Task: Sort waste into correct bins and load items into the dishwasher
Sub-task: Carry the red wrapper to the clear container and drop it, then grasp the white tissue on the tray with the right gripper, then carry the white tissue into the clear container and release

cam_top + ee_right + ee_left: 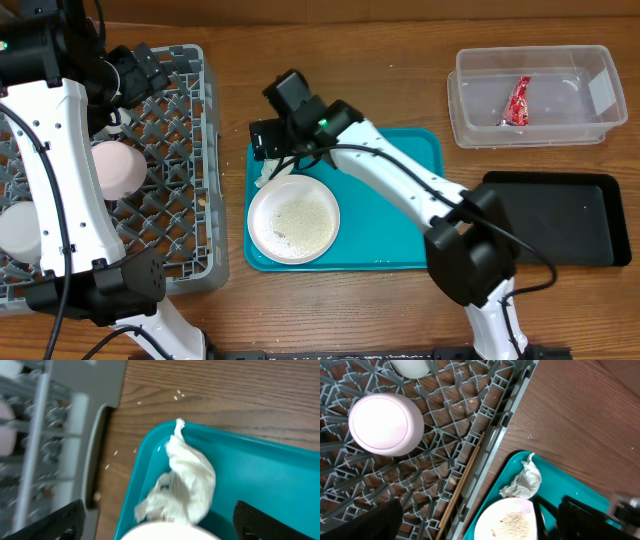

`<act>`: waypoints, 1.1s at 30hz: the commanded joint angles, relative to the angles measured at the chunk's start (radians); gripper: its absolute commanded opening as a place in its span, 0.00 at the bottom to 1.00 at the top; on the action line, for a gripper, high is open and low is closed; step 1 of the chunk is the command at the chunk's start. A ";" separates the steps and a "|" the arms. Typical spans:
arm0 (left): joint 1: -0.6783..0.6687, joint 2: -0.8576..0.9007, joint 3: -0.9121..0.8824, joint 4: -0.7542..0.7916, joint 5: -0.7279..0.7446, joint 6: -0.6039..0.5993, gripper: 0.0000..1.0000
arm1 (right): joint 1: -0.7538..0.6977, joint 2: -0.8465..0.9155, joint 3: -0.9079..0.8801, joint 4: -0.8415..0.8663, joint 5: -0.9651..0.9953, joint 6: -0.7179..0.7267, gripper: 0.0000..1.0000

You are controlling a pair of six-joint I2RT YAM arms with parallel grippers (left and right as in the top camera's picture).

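R gripper (157, 512) spread wide, straddling crumpled white paper napkin (190, 485) on teal plastic tray (260, 470); L gripper (140, 68) fingers apart, empty, above grey lattice rack (170, 220).

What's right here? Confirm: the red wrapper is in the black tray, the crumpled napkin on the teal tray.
Wrong bin: the overhead view shows the red wrapper in the clear tub. The crumpled napkin does lie on the teal tray.
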 commanded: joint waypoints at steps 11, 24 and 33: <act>0.003 -0.004 0.009 0.001 -0.007 0.019 1.00 | 0.013 0.156 -0.007 -0.008 0.074 0.087 0.42; 0.003 -0.004 0.009 0.001 -0.007 0.019 1.00 | -0.219 -0.107 0.313 -0.424 0.330 0.203 0.04; 0.003 -0.004 0.009 0.001 -0.007 0.019 1.00 | -0.623 -0.175 0.313 -0.547 0.335 0.266 0.15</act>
